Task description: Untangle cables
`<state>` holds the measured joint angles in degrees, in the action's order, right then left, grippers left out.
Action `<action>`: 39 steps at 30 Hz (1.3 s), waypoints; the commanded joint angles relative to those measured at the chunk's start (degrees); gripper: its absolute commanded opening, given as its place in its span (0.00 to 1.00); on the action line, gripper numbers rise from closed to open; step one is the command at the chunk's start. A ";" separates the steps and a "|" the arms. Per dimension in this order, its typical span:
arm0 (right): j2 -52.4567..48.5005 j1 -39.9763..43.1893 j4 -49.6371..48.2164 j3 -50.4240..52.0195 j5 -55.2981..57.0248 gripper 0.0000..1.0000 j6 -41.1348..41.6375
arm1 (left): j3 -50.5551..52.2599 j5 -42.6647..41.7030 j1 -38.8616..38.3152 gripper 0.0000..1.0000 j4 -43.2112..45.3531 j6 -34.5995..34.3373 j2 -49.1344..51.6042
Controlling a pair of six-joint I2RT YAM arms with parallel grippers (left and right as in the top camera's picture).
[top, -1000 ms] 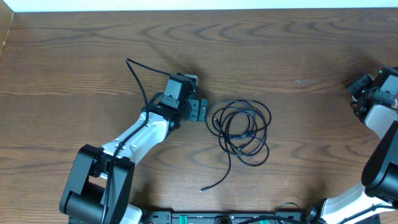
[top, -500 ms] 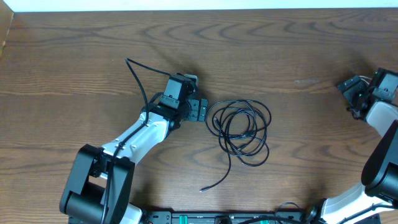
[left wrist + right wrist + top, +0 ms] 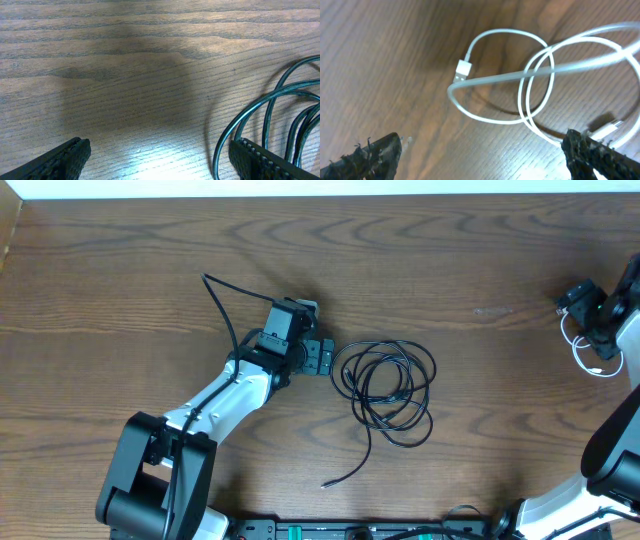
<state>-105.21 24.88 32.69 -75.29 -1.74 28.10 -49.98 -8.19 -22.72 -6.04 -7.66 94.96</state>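
claw at left by black cable; right claw near white cable.

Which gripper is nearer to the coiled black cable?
Left. The left gripper sits just beside the coiled black cable, at its left edge; the right gripper is far off to its right, above the white cable.

Overhead cam straight down on table; wrist cams low, close-up; left prob. shares black cable.
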 commanded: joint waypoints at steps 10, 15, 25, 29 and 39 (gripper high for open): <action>-0.02 -8.55 9.97 -3.91 8.50 0.99 -16.59 | 0.26 0.98 -0.13 0.93 -0.11 0.13 0.46; -0.02 -17.05 12.83 -3.89 18.75 0.99 -17.46 | 0.26 0.98 -0.13 0.93 -0.11 0.13 0.46; -0.02 -29.66 13.31 -3.89 17.00 0.99 -17.44 | 0.26 0.98 -0.13 0.94 -0.11 0.13 0.46; -0.02 -32.85 13.90 -3.89 13.33 0.99 -17.44 | 0.26 0.98 -0.13 0.93 -0.11 0.13 0.46; -0.02 -36.98 13.86 -3.89 10.14 0.99 -17.44 | 0.26 0.98 -0.13 0.94 -0.11 0.13 0.48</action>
<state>-105.21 -11.49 46.48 -78.06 9.04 11.27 -49.98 -8.19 -22.72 -6.07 -7.66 94.96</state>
